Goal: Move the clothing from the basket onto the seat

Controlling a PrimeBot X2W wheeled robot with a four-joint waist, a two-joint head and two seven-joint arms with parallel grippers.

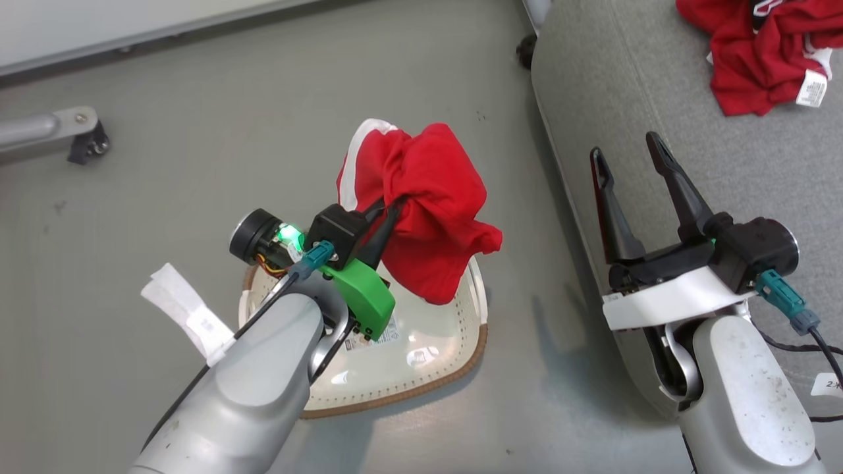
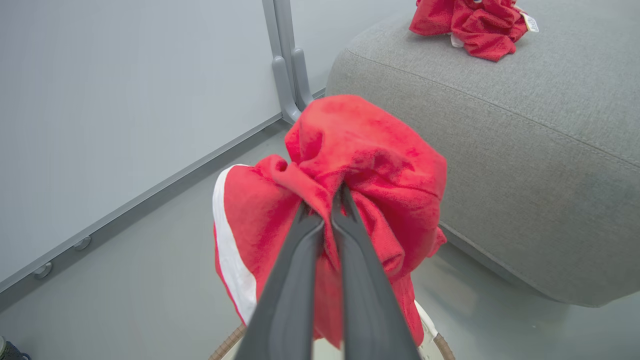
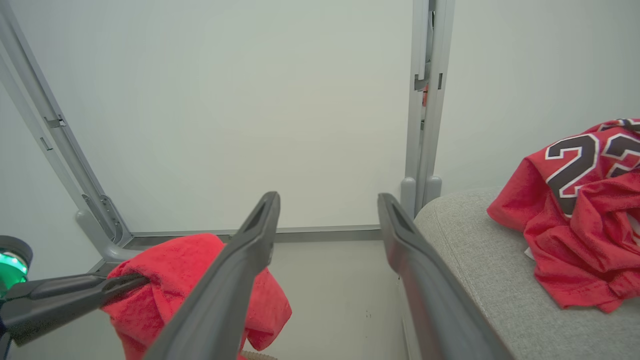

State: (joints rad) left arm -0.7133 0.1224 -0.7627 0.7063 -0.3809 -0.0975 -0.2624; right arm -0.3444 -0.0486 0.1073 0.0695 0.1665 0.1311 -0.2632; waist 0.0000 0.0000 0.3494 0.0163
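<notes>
a bunched red garment (image 1: 431,197) with a white stripe is pinched between the closed fingers of the left hand (image 1: 393,210) and is held up in the air, clear of the floor (image 1: 197,164). in the head view its lowest fold hangs over the 1 o'clock part of the basket (image 1: 428,385); whether the fabric touches the rim cannot be told. the basket is seen on the floor beneath the left forearm, with a paper label (image 1: 382,334) on its bare base. the seat (image 1: 658,92) is found at 3 o'clock of the basket, apart from it. a second red garment (image 1: 751,59), marked with black-and-white numerals, is crumpled on top of the seat, toward 1 o'clock in the head view and well apart from the red garment in the grip. the right hand (image 1: 624,146) is spread wide with nothing between its fingers, and is seen against the seat's 9 o'clock edge in the head view.
</notes>
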